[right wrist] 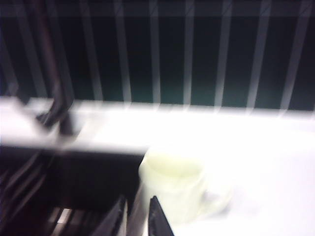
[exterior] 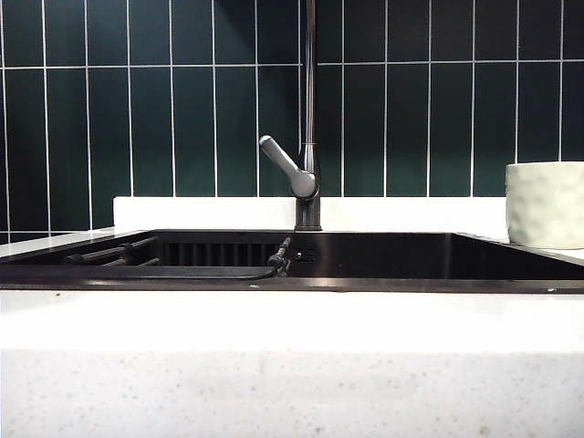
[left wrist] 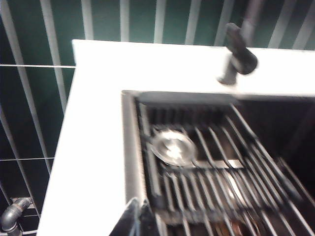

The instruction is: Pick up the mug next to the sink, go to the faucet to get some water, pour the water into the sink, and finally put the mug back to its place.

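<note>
Mug [right wrist: 172, 184] rigid, probably breakable, slippery; grip at rim. Right tool [right wrist: 139, 214] parted, empty, near it. Left tool [left wrist: 139, 216] closed over sink [left wrist: 129, 147].

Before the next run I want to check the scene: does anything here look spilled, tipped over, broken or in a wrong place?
Nothing stands out. The mug stands upright on the counter beside the sink, with no spill visible. The faucet is upright. The left gripper is shut and empty over the sink's corner; the right gripper, slightly open, is near the mug.
</note>
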Robot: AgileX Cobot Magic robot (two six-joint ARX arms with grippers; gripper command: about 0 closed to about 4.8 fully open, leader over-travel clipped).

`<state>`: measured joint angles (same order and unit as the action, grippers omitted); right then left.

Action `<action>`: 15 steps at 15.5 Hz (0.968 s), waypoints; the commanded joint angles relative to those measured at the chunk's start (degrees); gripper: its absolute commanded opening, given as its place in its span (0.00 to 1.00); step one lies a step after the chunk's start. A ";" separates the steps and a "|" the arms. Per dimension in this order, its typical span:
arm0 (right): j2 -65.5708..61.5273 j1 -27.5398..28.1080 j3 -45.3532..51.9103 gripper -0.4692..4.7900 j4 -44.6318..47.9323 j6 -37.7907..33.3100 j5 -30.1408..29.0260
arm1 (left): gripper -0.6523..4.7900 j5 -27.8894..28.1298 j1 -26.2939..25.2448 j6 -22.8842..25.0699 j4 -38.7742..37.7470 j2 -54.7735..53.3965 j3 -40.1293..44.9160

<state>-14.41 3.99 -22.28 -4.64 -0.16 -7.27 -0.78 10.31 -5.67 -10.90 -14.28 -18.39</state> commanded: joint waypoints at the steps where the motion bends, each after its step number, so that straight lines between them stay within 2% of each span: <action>1: 1.68 -1.57 5.77 0.23 -1.42 0.09 -1.60 | 0.11 3.58 -0.02 -1.75 3.93 0.07 3.02; 2: 1.68 -1.64 6.64 0.23 -2.67 0.02 -1.53 | 0.11 3.65 -0.02 -1.62 3.91 0.09 3.32; 4: 1.75 -1.66 8.44 0.12 -4.09 -2.97 0.07 | 0.11 5.07 -0.02 -1.42 4.24 0.17 4.57; 6: 3.26 -1.66 9.20 0.12 -2.54 -3.06 4.22 | 0.11 5.09 -0.02 -1.42 4.20 1.97 5.75; 10: 11.15 -1.66 12.22 0.10 -1.64 -3.15 5.35 | 0.11 5.07 -0.02 -1.38 1.05 10.69 8.37; 11: 12.41 -1.66 13.00 0.10 -1.11 -5.03 5.88 | 0.11 5.07 -0.02 -1.40 0.42 12.20 9.29; 15: 13.57 -1.70 17.05 0.08 -1.44 -5.51 7.34 | 0.11 6.75 -0.07 -1.44 0.39 14.23 12.22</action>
<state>-0.78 2.44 -5.80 -6.20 -5.52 -0.99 5.02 10.31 -7.31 -11.31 -0.08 -6.44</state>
